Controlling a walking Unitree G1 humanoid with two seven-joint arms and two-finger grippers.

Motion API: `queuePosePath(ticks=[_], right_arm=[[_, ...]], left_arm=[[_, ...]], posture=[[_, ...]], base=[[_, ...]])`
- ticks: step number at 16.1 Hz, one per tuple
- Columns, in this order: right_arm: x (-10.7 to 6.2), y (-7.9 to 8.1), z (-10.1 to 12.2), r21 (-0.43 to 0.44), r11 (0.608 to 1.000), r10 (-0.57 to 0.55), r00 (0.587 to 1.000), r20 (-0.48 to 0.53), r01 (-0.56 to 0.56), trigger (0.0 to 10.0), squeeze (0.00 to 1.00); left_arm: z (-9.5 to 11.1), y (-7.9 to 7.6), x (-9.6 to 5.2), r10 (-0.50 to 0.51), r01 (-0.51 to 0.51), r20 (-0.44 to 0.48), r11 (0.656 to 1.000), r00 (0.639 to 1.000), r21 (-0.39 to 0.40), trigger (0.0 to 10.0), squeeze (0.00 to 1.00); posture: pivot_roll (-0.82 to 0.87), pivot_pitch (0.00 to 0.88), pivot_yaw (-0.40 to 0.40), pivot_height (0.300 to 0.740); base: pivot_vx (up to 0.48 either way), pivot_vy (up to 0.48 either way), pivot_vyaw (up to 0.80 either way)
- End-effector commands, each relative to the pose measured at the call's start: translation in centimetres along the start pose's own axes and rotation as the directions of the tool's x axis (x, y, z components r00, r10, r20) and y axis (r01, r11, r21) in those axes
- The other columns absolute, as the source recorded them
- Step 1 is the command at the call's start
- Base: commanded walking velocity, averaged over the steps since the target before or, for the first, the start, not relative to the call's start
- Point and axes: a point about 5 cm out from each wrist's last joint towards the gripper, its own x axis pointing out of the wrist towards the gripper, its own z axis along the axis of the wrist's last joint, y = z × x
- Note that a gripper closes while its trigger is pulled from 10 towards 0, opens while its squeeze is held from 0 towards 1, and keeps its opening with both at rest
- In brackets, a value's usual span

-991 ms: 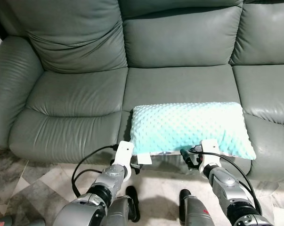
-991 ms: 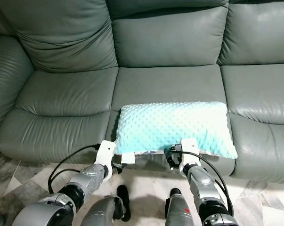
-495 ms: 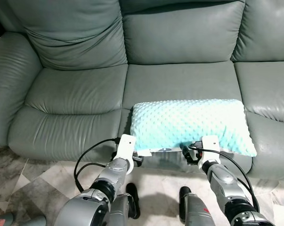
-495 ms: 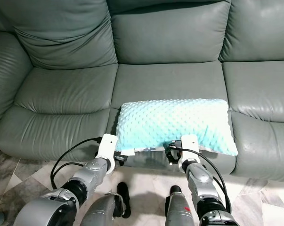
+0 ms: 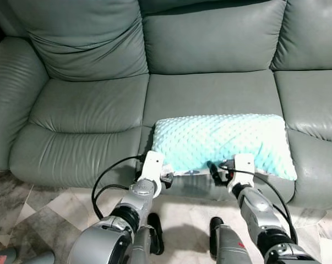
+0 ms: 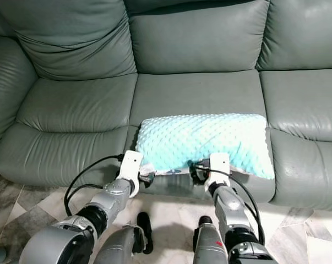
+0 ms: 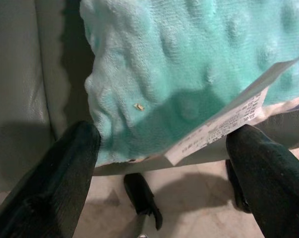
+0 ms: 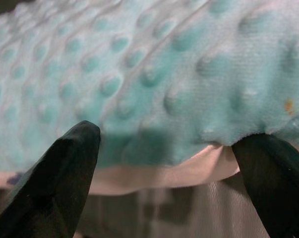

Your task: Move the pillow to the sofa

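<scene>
Both end effectors, left (image 5: 167, 177) and right (image 5: 217, 171), sit spread wide at the pillow's (image 5: 223, 142) front edge; it lies on the sofa (image 5: 88, 110) seat. Best back straight out without snagging its tag (image 7: 223, 124).

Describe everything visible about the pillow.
The pillow is a mint, dotted plush rectangle with a pale underside and a white printed tag at its near left corner. It lies flat on the sofa, on the middle seat's front edge. Both sets of jaws stand open at its near edge.
</scene>
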Motion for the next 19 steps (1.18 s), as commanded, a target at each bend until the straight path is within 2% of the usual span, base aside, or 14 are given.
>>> queuePosePath(ticks=[1, 5, 10, 15, 17, 19], right_arm=[[-0.1, 0.6, -0.7, 0.029, 1.000, -0.003, 1.000, -0.012, 0.004, 10.0, 0.00], [0.6, 1.9, 0.7, 0.029, 0.999, 0.021, 0.998, 0.052, -0.022, 10.0, 0.00], [0.3, 3.0, -0.1, 0.039, 0.998, 0.041, 0.998, 0.040, -0.042, 10.0, 0.00], [-0.9, 2.6, -1.6, -0.051, 0.998, 0.020, 1.000, 0.008, -0.019, 10.0, 0.00], [-1.5, 2.3, -2.3, -0.062, 0.998, 0.001, 1.000, -0.005, -0.002, 10.0, 0.00], [-2.4, 1.7, -3.2, -0.084, 0.995, -0.047, 0.999, -0.026, 0.045, 10.0, 0.00]], left_arm=[[-0.9, -0.2, -0.1, 0.008, -0.008, -0.031, 1.000, 0.999, 0.006, 10.0, 0.00], [0.1, -0.8, 0.1, -0.003, 0.003, -0.003, 1.000, 1.000, 0.015, 10.0, 0.00], [0.5, -1.5, 0.1, -0.020, 0.019, 0.014, 0.999, 1.000, 0.035, 10.0, 0.00], [0.8, -1.6, 0.1, -0.032, 0.029, 0.040, 0.997, 0.999, 0.067, 10.0, 0.00], [0.7, -1.5, 0.1, -0.044, 0.040, 0.046, 0.996, 0.998, 0.078, 10.0, 0.00], [0.4, -1.3, 0.0, -0.066, 0.060, 0.061, 0.994, 0.996, 0.092, 10.0, 0.00]], posture=[[-0.04, 0.398, 0.207, 0.740], [-0.04, 0.392, 0.209, 0.740], [-0.04, 0.395, 0.211, 0.740], [-0.04, 0.394, 0.210, 0.740], [-0.04, 0.391, 0.210, 0.740], [-0.04, 0.382, 0.212, 0.740]], base=[[0.000, 0.000, 0.00], [0.000, 0.000, 0.00], [0.000, 0.000, 0.00], [0.000, 0.000, 0.00], [0.000, 0.000, 0.00], [0.000, 0.000, 0.00]])
